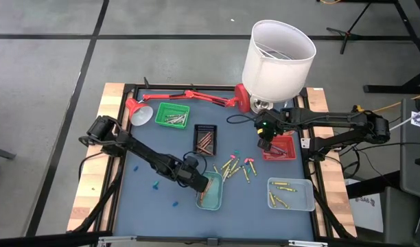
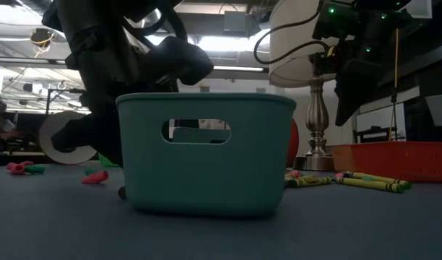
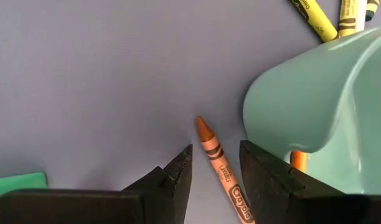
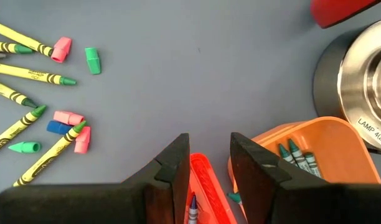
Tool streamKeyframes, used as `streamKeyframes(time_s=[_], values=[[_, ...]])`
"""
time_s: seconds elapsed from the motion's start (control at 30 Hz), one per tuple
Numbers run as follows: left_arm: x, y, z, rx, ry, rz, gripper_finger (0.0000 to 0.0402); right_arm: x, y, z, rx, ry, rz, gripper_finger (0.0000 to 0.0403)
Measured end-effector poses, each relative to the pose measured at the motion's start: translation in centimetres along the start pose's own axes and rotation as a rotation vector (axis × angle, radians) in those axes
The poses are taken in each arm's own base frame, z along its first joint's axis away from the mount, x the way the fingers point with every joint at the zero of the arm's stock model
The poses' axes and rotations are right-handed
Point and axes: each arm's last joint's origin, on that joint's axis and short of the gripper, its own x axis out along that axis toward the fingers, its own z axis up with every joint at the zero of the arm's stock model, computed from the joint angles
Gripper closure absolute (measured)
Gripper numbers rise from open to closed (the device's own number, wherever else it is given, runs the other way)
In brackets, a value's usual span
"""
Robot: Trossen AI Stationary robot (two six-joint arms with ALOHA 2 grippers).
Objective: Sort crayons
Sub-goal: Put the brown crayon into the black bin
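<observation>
Left gripper (image 3: 214, 167), jaws parted and empty, hangs over an orange crayon (image 3: 220, 167) lying flat on the counter (image 3: 103, 74) just beside the teal tray (image 3: 327, 106). The crayon sits in the gap between the two fingers, its tip pointing forward, away from the wrist, and its butt running back under the gripper; its long axis runs roughly along the gripper's line of sight, slightly slanted, so the fingers stand on either side of the shaft. A second orange crayon (image 3: 297, 159) shows inside the tray. In the high view the left gripper (image 1: 196, 180) is at the teal tray (image 1: 213, 199) near the counter's front edge, clearly the nearer arm to this crayon.

Right gripper (image 4: 210, 163), likewise parted and holding nothing, hovers over the red tray (image 1: 285, 152), where a purple crayon (image 4: 192, 210) lies below the gap. Loose yellow crayons (image 1: 230, 167) and small pink and green caps (image 4: 61, 48) lie mid-counter, between the two arms. Farther out stand a green tray (image 1: 160, 108), a black tray (image 1: 205, 127), a clear tray (image 1: 302, 204), a red desk lamp (image 1: 189, 96) and a white-shaded lamp (image 1: 278, 58).
</observation>
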Motion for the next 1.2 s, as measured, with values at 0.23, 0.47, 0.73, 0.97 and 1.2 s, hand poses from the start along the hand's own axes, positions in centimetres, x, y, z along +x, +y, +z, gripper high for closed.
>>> streamKeyframes(time_s=[0.23, 0.47, 0.73, 0.97, 1.2], values=[[0.2, 0.2, -0.1, -0.023, 0.012, 0.017, 0.0284, 0.0, 0.0, 0.0, -0.001, 0.0, 0.0, 0.0288], [0.2, 0.4, -0.1, -0.023, 0.017, 0.035, 0.0326, 0.0, 0.0, 0.0, 0.0, 0.0, 0.0, 0.0288], [0.3, 0.7, -0.1, -0.016, 0.021, 0.067, 0.0382, 0.0, 0.0, 0.0, 0.0, 0.0, 0.0, 0.0288], [0.3, 0.8, -0.1, 0.017, 0.024, 0.072, 0.0398, 0.0, 0.0, 0.0, 0.0, -0.001, 0.0, 0.0288], [-1.1, 0.9, 0.1, 0.078, 0.022, 0.084, 0.0396, 0.0, 0.0, 0.0, 0.0, -0.003, 0.0, 0.0288]])
